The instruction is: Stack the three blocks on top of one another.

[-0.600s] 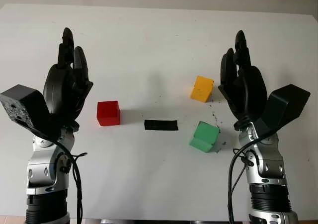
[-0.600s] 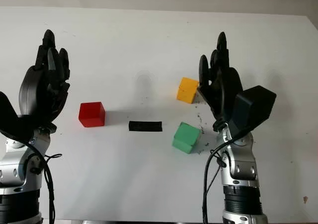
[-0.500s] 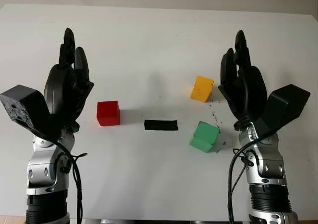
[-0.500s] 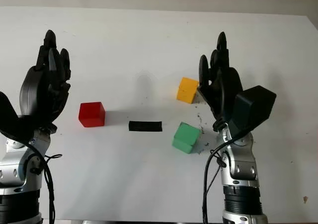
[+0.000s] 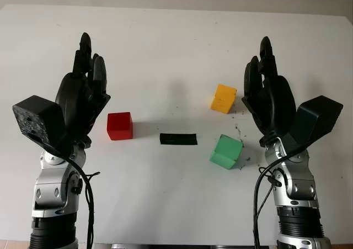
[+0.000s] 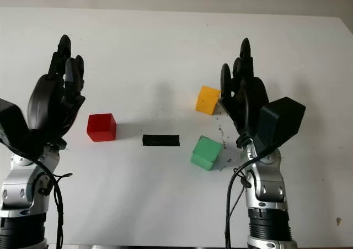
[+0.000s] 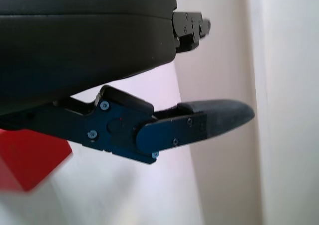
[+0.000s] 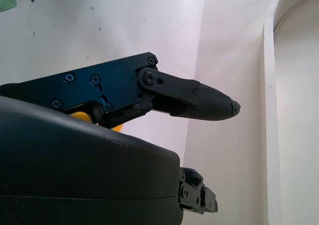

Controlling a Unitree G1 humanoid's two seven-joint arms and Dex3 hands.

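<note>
Here the left hand is raised, holding nothing, just left of the red block. On the table, a black strip lies between red and the green block, with the yellow block behind green. The right hand is up beside those two, empty as well.

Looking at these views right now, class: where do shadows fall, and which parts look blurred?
Left eye view: the red block casts a soft shadow toward the black strip; the green block and yellow block look sharp. Left wrist view: the red block's corner is blurred beside the left robot hand, open above the table. Right wrist view: the right robot hand, open, has a sharp fingertip.
</note>
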